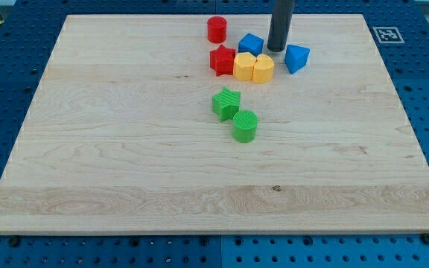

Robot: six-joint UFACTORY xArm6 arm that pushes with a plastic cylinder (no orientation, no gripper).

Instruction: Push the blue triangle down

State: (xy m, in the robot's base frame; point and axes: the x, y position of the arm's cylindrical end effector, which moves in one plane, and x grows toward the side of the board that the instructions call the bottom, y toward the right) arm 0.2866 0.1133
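bright, even light | soft short shadows | sharp focus | no glare

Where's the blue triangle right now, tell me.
The blue triangle sits near the view's top, right of centre, just right of my tip and the yellow blocks.
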